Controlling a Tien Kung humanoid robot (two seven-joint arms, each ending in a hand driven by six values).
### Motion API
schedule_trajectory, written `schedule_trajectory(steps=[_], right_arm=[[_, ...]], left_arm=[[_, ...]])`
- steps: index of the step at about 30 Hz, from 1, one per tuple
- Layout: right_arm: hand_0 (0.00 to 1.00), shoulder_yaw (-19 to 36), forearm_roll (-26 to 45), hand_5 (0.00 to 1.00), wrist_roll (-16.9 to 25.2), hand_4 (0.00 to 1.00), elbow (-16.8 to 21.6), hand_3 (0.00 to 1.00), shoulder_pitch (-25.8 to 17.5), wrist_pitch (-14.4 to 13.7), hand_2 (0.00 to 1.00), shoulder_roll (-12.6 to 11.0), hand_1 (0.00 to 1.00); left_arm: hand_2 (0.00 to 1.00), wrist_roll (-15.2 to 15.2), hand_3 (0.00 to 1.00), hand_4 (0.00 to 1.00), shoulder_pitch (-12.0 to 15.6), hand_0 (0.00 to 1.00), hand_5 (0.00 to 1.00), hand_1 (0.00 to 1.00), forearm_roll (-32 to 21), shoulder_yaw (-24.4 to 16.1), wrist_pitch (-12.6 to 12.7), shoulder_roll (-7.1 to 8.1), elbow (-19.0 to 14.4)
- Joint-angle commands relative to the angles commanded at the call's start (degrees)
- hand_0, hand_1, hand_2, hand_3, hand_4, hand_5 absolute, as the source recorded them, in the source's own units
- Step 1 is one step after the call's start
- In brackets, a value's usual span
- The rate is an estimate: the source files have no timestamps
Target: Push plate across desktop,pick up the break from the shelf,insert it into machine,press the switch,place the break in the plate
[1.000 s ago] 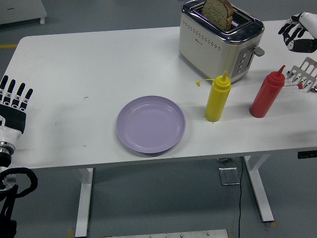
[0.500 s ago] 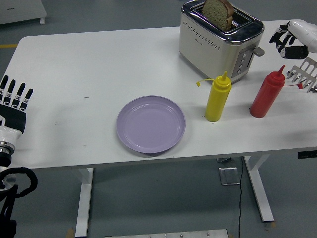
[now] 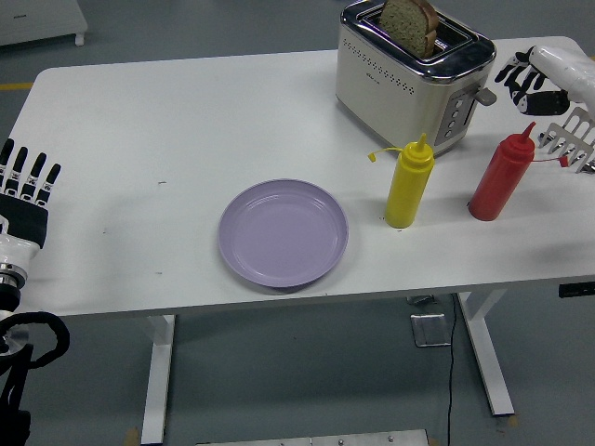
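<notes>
A slice of brown bread [image 3: 409, 23] stands upright in a slot of the silver toaster [image 3: 400, 79] at the back of the table. The toaster's lever [image 3: 484, 96] sticks out on its right side. My right hand [image 3: 526, 76] hovers just right of that lever with curled fingers, holding nothing and a small gap away from it. The lilac plate [image 3: 284, 232] lies empty near the front edge, left of the bottles. My left hand [image 3: 26, 181] hovers at the table's left edge, fingers straight and spread.
A yellow squeeze bottle [image 3: 410, 182] and a red squeeze bottle [image 3: 500, 174] stand in front of the toaster. A wire rack [image 3: 572, 139] sits at the right edge, behind the red bottle.
My right hand has moved left and slightly down, from the table's far right edge toward the toaster's lever. The left hand, plate and bread stay put.
</notes>
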Motion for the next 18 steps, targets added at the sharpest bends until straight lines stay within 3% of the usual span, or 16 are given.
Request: schedule_trajectory(steps=[12,13,18], right_arm=[[0.511,1.8,-0.4,0.077,-1.4,0.307,-0.5,0.593,-0.5,-0.4,0.614,-0.3,0.527],[0.526,1.9,-0.3,0.101,-1.6,0.338,-0.6,0.733,-0.5,-0.4,0.636,-0.4,0.541],[0.526,2.3,-0.3,0.101,-3.0,0.338,-0.8,0.733,-0.8,0.5,0.636,-0.8,0.541]], left_arm=[[0.945,0.0,0.83,0.616,0.0,0.825,0.998,0.873,0.1,0.0,0.0,0.08,0.0],[0.944,0.0,0.83,0.616,0.0,0.825,0.998,0.872,0.1,0.0,0.0,0.08,0.0],[0.944,0.0,0.83,0.616,0.1,0.825,0.998,0.872,0.0,0.2,-0.1,0.09,0.0]])
